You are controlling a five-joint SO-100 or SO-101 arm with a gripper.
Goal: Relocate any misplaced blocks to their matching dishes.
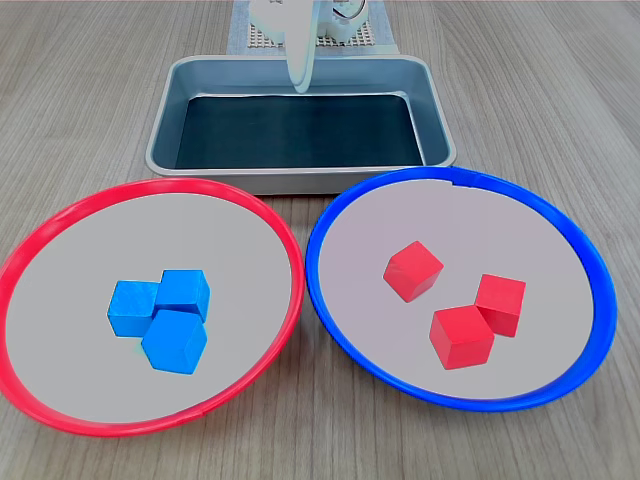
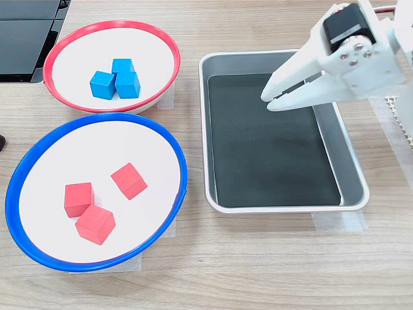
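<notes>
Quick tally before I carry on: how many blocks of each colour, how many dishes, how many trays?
Blue blocks: 3, all in the red-rimmed dish
Red blocks: 3, all in the blue-rimmed dish
Dishes: 2
Metal tray: 1, nothing in it
Total: 9 things

The rectangular grey metal tray with a dark bottom (image 2: 274, 145) held nothing, its floor open under the white gripper (image 2: 268, 101). The three bright blue cubes (image 1: 160, 315) clustered touching mid-dish in the red-rimmed round dish (image 1: 60, 225); broad bare grey floor ringed them. In the blue-rimmed round dish (image 1: 340, 215), one red cube (image 1: 412, 270) sat apart, two (image 1: 478, 322) touching.
</notes>
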